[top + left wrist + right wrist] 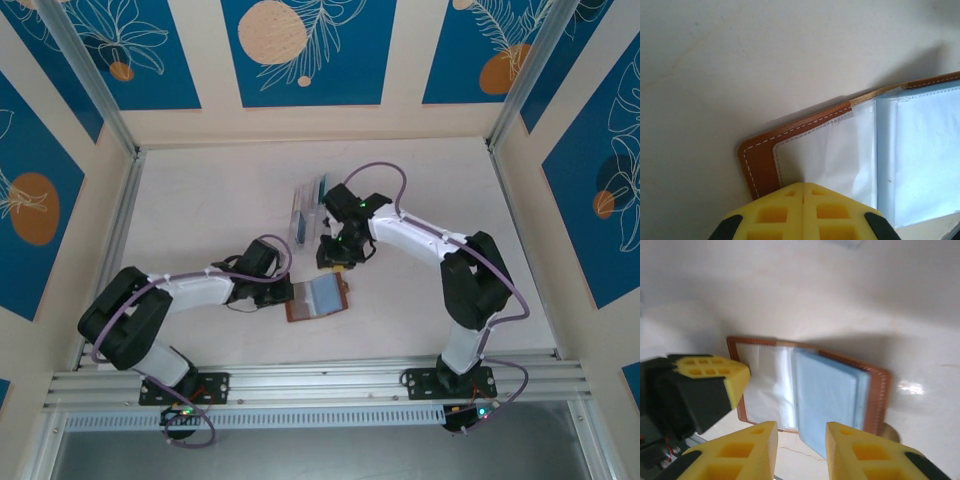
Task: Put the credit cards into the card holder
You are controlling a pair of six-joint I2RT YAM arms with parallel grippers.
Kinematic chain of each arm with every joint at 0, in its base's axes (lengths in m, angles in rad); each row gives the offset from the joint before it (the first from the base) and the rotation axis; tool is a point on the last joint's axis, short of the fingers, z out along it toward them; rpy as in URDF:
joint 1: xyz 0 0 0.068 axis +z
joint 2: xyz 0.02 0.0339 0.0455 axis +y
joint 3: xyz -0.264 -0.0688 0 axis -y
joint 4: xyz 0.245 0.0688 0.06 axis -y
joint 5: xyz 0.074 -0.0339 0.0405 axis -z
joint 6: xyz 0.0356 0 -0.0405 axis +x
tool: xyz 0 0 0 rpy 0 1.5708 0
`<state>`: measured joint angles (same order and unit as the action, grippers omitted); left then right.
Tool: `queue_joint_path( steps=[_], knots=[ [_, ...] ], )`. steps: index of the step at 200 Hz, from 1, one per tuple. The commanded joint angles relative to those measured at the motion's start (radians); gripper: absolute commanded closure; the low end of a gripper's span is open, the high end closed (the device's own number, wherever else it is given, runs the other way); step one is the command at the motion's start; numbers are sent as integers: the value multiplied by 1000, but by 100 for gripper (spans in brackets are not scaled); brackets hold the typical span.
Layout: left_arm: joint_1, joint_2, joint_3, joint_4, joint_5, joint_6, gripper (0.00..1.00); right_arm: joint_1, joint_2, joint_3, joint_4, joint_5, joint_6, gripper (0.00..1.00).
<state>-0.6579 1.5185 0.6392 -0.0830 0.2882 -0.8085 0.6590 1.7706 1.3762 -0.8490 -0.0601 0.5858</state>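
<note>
Card holder [318, 297] lies open mid-desk [200, 200], toward the near edge, with its long axis roughly left-right and slightly tilted. Left fingers [780, 215] are clenched together over its left flap, apparently pinning it down. Right fingers [747, 455] are spread with nothing between them, just beyond the holder's far side, between it and the clear rack [300, 222] where the cards [321, 190] stand. The right arm is nearer the cards, so the next grab probably lies toward the far edge.

Lab cell: aluminium rails [320, 381], printed wall panels [300, 55]
</note>
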Motion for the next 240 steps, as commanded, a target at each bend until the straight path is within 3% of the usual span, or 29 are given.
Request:
queue_joint_path(
  steps=[1, 31, 103, 152, 240],
  knots=[
    [-7, -11, -27, -58, -43, 24, 100, -14, -13, 88, -94, 67, -46, 70],
    [-7, -12, -29, -56, -41, 20, 100, -12, 45, 225, -108, 51, -70, 81],
    [-13, -12, -46, -37, -40, 5, 100, 34, 298, 548, -178, 80, -101, 84],
    [-15, -22, -59, -32, -44, 0, 100, 34, 385, 601, -222, 196, -88, 85],
    [-14, -24, -78, -21, -50, -9, 100, -19, 390, 569, -244, 321, -102, 85]
  ],
)
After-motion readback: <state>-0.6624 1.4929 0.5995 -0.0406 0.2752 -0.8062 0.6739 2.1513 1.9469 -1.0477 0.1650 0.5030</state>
